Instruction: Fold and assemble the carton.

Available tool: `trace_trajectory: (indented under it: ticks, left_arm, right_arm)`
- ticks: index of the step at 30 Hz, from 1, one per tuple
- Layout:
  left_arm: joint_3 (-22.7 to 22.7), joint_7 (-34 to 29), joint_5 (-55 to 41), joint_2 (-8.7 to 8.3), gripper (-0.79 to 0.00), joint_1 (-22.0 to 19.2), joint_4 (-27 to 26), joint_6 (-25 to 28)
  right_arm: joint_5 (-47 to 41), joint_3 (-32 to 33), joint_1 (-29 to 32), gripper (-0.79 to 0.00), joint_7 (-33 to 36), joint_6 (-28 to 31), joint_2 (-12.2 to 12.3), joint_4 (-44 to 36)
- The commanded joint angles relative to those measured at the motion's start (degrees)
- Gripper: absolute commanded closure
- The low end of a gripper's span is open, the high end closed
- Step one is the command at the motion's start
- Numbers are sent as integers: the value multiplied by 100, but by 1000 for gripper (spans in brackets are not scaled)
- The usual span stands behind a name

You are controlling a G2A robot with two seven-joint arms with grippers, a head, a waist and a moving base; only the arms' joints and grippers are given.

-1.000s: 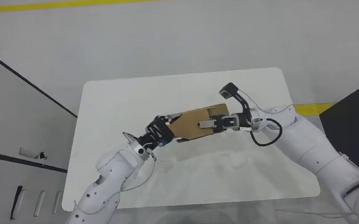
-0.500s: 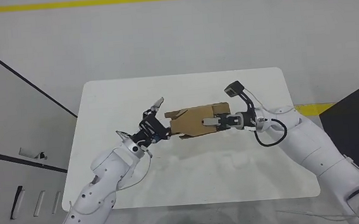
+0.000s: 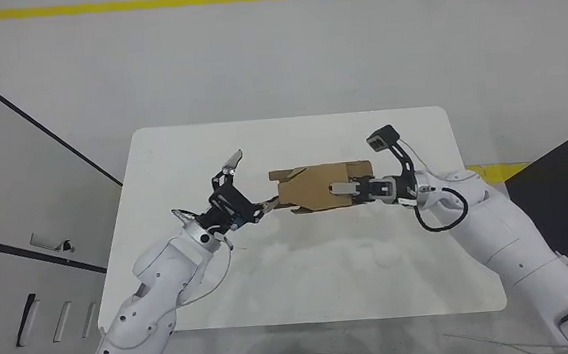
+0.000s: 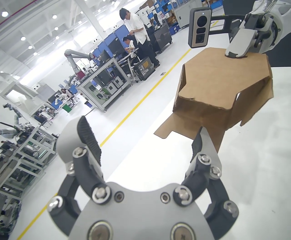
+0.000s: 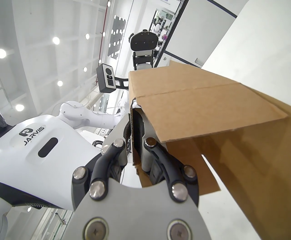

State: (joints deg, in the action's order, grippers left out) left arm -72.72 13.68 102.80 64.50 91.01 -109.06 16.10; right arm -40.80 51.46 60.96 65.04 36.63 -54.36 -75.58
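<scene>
The top view looks straight down from above the arms, far enough to take in the whole desk (image 3: 302, 276) and both claws. The left wrist camera sits just behind the left claw (image 4: 142, 126) and faces out past its fingertips (tilted, toward the hall). Ahead of that claw it shares the carton (image 4: 216, 79) and the right claw (image 4: 235, 53) with the top view. The right wrist camera sits close behind its own claw and faces along the carton's wall.

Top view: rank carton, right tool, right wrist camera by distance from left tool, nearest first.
1. The carton, right beside the open left tool.
2. The right tool, shut on the carton's far half.
3. The camera, farther out on the right wrist.
</scene>
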Motion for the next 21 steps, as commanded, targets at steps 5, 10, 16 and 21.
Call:
trace_trajectory:
  ticks: [5,10,16,21]
  left_arm:
    - [-80,42,5,-12,-785,91,-65,-49]
    - [-42,84,27,-15,-785,104,-83,16]
    - [8,66,-22,-3,-757,31,-49,-3]
    - [9,66,-30,-1,-739,-11,-42,-9]
  right_arm:
    - [24,74,118,0,118,-65,-5,-49]
    - [26,103,182,0,230,-77,-23,-107]
    - [60,154,249,0,354,-112,-37,-144]
    - [149,206,300,0,457,-196,-33,-207]
